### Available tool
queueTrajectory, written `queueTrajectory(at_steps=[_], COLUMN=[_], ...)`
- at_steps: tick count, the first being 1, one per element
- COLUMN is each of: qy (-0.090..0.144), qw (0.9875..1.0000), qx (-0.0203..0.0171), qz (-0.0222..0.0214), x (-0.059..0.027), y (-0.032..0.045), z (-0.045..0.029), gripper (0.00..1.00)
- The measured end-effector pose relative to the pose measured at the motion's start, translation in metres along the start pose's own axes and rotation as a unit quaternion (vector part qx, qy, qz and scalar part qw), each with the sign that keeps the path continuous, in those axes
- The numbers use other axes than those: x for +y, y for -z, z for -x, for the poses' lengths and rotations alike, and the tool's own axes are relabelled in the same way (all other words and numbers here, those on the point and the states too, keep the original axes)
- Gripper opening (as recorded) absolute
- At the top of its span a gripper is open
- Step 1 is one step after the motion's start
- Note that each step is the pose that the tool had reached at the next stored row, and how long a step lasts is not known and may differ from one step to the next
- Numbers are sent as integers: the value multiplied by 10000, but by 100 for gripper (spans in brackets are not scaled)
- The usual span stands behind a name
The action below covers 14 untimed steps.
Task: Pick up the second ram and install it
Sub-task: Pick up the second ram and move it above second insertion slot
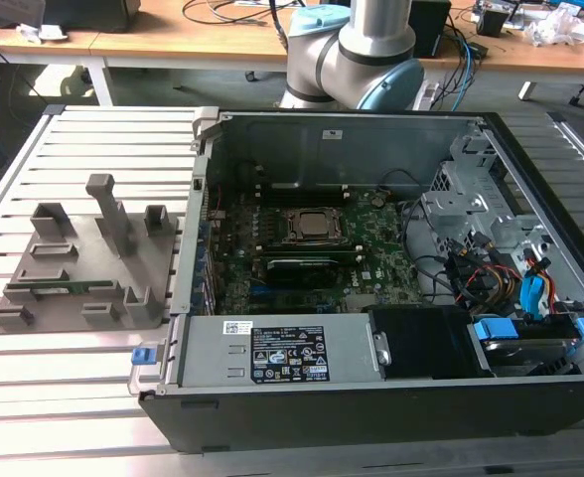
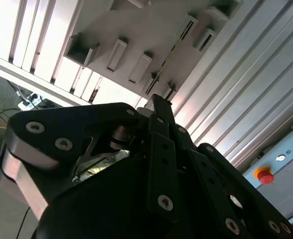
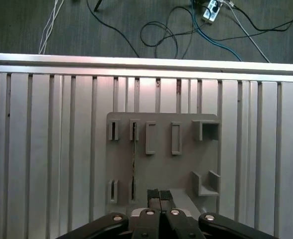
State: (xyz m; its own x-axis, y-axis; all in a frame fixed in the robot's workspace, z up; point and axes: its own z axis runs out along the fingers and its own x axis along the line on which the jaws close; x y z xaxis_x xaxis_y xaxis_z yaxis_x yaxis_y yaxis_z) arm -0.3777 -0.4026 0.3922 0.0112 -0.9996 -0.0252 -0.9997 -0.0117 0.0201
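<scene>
Gripper [image 3: 159, 193], closed and empty, hovers above the tray [image 3: 159, 169]; ram [image 3: 133, 159] slotted just beside it, lying nine-to-three in the exterior view.

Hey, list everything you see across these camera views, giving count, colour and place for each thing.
second ram: one, green, lying in a slot of the fixture tray
fixture tray: one, grey, on the slatted table, to the exterior view's left of the case
computer case: one, black, open on top, on the table
motherboard: one, green, inside the case
CPU socket: one, metal-framed, mid-motherboard
slatted table: one, silver, under tray and case
power strip: one, white, on the floor past the table's edge
button: one, red on yellow, beside the table in the second wrist view
robot arm: one, silver and pale blue, behind the case
pincer: one, black, shut and empty, above the tray
</scene>
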Motion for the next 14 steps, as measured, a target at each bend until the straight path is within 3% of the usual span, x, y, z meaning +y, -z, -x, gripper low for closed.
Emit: queueTrajectory(at_steps=[6, 7, 8, 9, 14], qy=[-30, -30, -30, -30, -30], qw=[10000, 10000, 10000, 10000, 10000], qx=[1, 1, 1, 1, 0], qz=[-1, -1, -1, -1, -2], x=[0, 0, 0, 0, -1], y=[-1, -1, -1, -1, -15], z=[0, 0, 0, 0, 0], gripper=[11, 24, 24, 30, 30])
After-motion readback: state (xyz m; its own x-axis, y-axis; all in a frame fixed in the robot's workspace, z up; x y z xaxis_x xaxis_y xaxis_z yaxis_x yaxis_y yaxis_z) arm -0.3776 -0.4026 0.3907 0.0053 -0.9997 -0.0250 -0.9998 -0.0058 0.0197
